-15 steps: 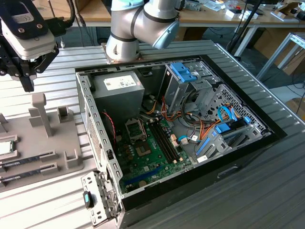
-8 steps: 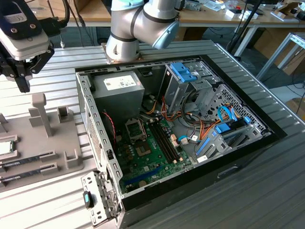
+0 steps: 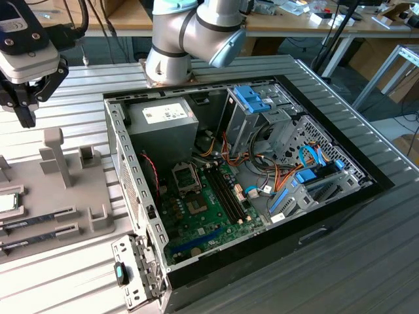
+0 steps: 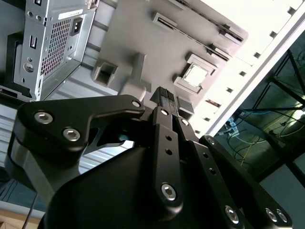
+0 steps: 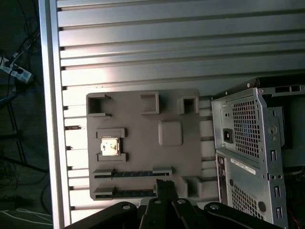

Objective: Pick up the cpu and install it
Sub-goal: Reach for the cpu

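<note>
Ribbed table [image 5: 143, 47] carries grey tray [image 5: 138, 155]; gripper [image 5: 164, 183] above it, fingers pressed together, empty; cpu [image 5: 109, 147] in tray pocket, well clear of fingertips, offset sideways; risk: closed fingers descending would strike tray, not straddle cpu.

A white label [image 3: 169, 114] is showing on the power supply [image 3: 160, 139] inside the open case [image 3: 124, 167] in the exterior view, its print too small to read. Another pale sticker [image 4: 71, 15] is sitting on the case's rear in the second wrist view, and a printed strip [image 5: 244, 166] is showing there in the first wrist view. None of the 3 is offering legible words, numbers or signs.
</note>
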Motion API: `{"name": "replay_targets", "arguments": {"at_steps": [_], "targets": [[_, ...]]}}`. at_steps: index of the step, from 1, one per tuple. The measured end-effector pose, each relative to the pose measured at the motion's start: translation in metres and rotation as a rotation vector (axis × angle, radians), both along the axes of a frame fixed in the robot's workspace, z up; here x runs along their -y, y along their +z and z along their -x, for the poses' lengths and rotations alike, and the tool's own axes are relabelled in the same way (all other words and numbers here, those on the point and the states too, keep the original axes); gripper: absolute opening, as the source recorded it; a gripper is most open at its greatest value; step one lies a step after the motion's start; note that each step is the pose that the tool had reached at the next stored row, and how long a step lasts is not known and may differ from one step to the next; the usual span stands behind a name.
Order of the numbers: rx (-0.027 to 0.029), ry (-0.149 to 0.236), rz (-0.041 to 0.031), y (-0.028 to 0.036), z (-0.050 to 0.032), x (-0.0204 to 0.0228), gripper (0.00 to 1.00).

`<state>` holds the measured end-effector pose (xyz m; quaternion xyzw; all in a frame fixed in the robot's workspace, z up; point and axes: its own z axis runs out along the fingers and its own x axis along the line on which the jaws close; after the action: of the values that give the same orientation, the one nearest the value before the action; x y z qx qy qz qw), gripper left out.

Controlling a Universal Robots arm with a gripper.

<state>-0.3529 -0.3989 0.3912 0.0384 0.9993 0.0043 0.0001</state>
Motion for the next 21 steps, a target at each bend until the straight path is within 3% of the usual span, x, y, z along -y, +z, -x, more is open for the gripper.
{"name": "replay_targets", "arguments": {"at_steps": [21], "targets": [[0.0001,0.000,0.0000,-0.0002,0.0196,0.0000,0.11]]}}
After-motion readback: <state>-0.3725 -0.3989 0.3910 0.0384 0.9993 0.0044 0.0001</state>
